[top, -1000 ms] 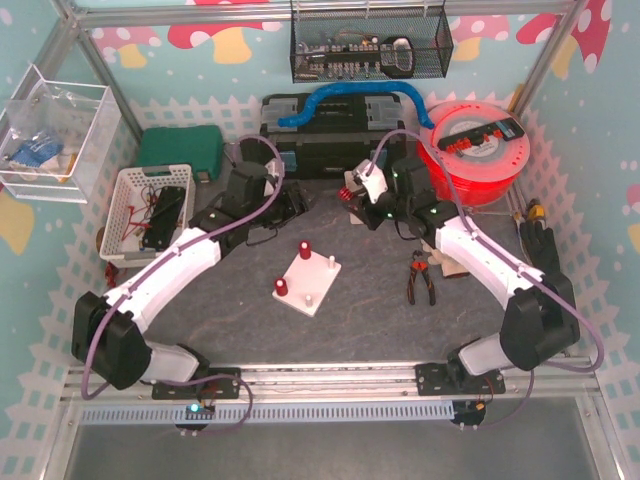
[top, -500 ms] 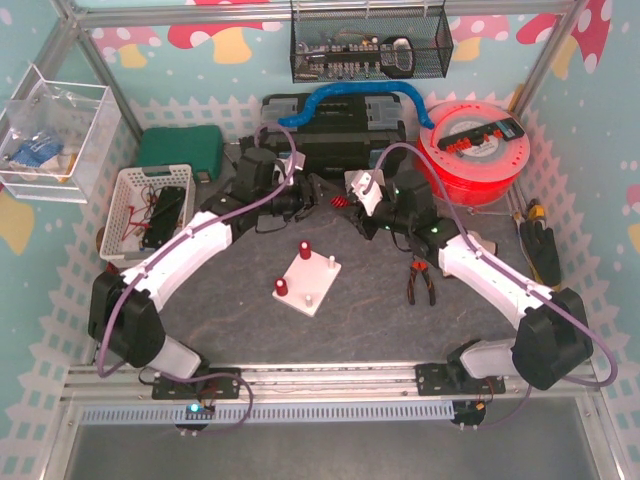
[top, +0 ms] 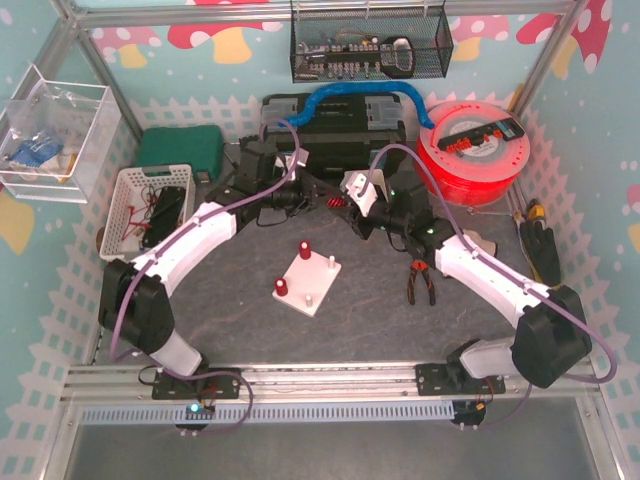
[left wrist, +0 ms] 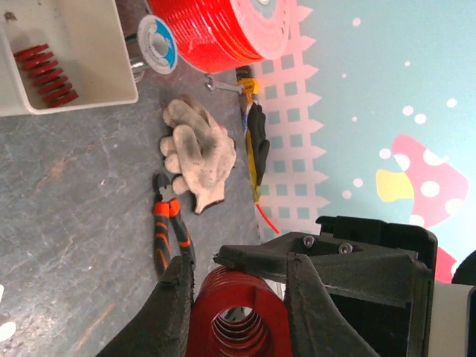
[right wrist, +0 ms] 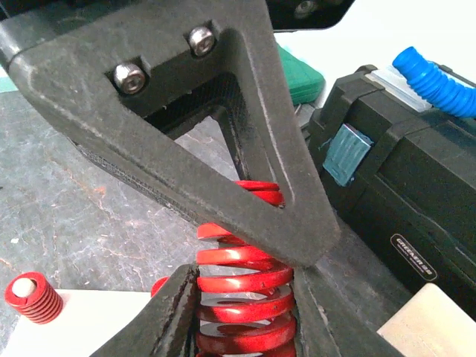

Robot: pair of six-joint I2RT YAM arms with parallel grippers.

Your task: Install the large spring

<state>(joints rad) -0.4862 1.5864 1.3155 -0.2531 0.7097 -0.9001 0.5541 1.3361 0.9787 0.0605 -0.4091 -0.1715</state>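
The large spring (top: 331, 201), a red coil, hangs above the table at the back centre, gripped from both sides. My left gripper (left wrist: 238, 312) is shut on one end; the left wrist view looks down the coil's bore (left wrist: 239, 297). My right gripper (right wrist: 245, 320) is shut on the other end of the spring (right wrist: 242, 294), with a left finger (right wrist: 223, 149) crossing over the coils. The white baseplate (top: 318, 285) lies in front of them. It carries two smaller red springs (top: 304, 249) (top: 281, 288) on pegs and two bare pegs (top: 331, 261).
Pliers (top: 418, 277) lie right of the baseplate, work gloves (left wrist: 197, 152) beyond them. A black toolbox (top: 335, 135) and a red spool (top: 475, 150) stand close behind the grippers. A white basket (top: 148, 210) sits at the left. A white bin (left wrist: 97, 67) holds another red spring (left wrist: 46, 74).
My left arm has swung right to the spring and its jaws have shut on it. My right arm shifted slightly left, still holding the spring.
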